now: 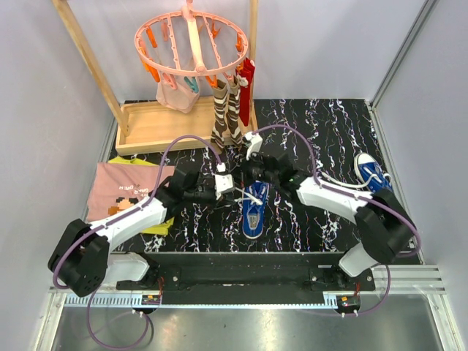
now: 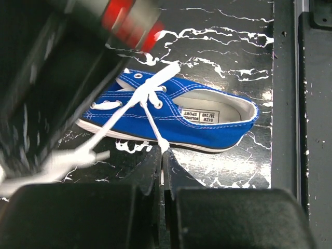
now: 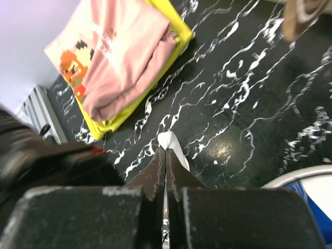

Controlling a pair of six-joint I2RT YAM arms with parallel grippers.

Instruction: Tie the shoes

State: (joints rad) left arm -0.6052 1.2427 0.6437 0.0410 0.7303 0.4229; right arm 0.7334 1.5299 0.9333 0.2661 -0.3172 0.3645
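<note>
Pinching lace [image 2: 153, 120] of blue shoe [image 2: 207, 129] with L gripper [image 2: 162, 155], jaws fully closed on it. Same for R gripper [image 3: 166, 154]: closed, white lace end betw. tips. Shoe at centre of table [image 1: 329, 212], just in front of both grippers. Second shoe [image 1: 373, 172] near right edge, well apart.

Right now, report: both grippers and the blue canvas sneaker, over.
Left gripper shut on white lace. Right gripper shut on lace end. Blue canvas sneaker upright, no bow. Second sneaker off right, clear.
</note>
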